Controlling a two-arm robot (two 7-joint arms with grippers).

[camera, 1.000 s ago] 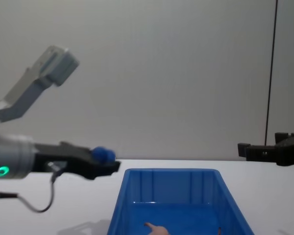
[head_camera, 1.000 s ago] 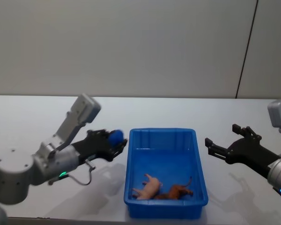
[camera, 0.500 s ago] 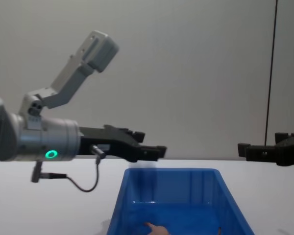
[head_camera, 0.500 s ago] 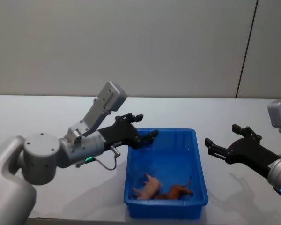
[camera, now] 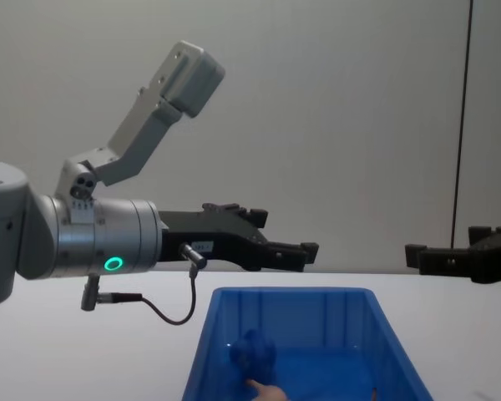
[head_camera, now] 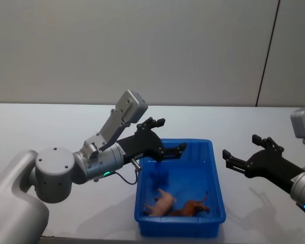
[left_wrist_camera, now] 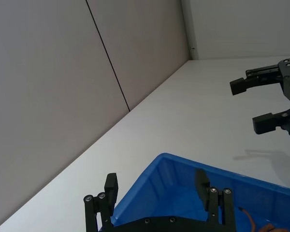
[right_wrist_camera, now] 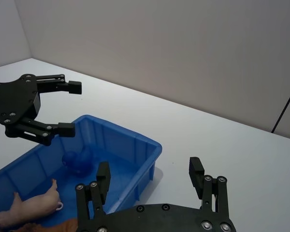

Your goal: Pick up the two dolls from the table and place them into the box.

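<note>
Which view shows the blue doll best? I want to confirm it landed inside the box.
The right wrist view: the blue doll lies on the box floor, below the open left claw. The head view shows it blurred; the chest view shows it blurred too.

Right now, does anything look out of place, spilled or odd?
Nothing stands out. The blue doll sits inside the box with a pink toy and a brown doll; left gripper open above it, right gripper open over the table.
</note>
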